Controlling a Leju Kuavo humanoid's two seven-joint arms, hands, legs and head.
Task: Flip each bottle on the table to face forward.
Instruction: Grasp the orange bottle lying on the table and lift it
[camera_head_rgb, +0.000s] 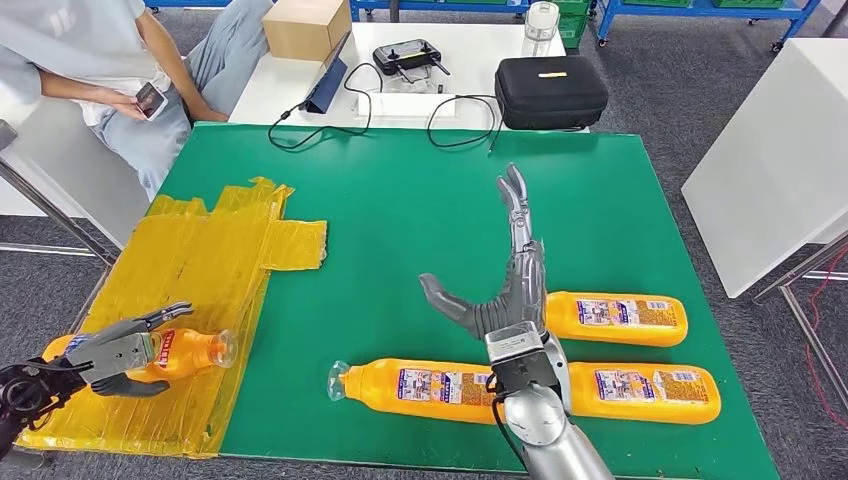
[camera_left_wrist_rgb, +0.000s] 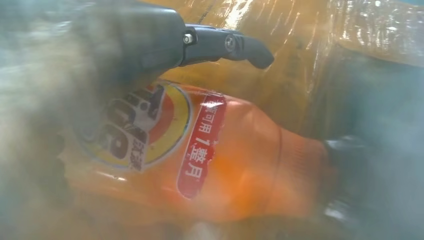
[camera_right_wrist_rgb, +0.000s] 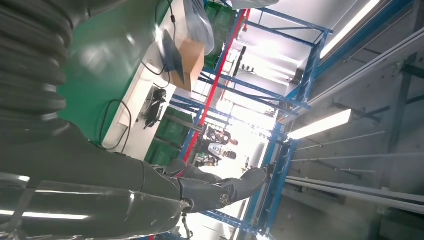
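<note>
Green felt covers the broad tabletop (camera_head_rgb: 400, 200), and a crinkled patch of yellow tape sheeting (camera_head_rgb: 200, 270) is stuck over its near left corner. Beyond the far edge stands a white table (camera_head_rgb: 470, 50) carrying a black zipped case (camera_head_rgb: 551, 91), a brown cardboard box (camera_head_rgb: 305, 27) and a black handheld controller (camera_head_rgb: 407, 56) with trailing cables; a person (camera_head_rgb: 110, 70) sits at the far left holding a phone.

Three long orange plastic bottles with printed labels lie on their sides on the green felt at the near right: one (camera_head_rgb: 615, 317) farther back, one (camera_head_rgb: 645, 392) nearer the edge, and one (camera_head_rgb: 410, 387) to their left with its neck pointing left.

The right robot hand (camera_head_rgb: 505, 290) hangs above these bottles with fingers stretched straight forward and thumb splayed out to the left, holding nothing.

The left robot hand (camera_head_rgb: 118, 355) is open over a smaller orange bottle with a red label band (camera_head_rgb: 185, 352) lying over the yellow sheeting, cap end pointing right. In the left wrist view a dark finger (camera_left_wrist_rgb: 225, 46) reaches over that bottle (camera_left_wrist_rgb: 210, 160), whose red band and round logo face the camera.
</note>
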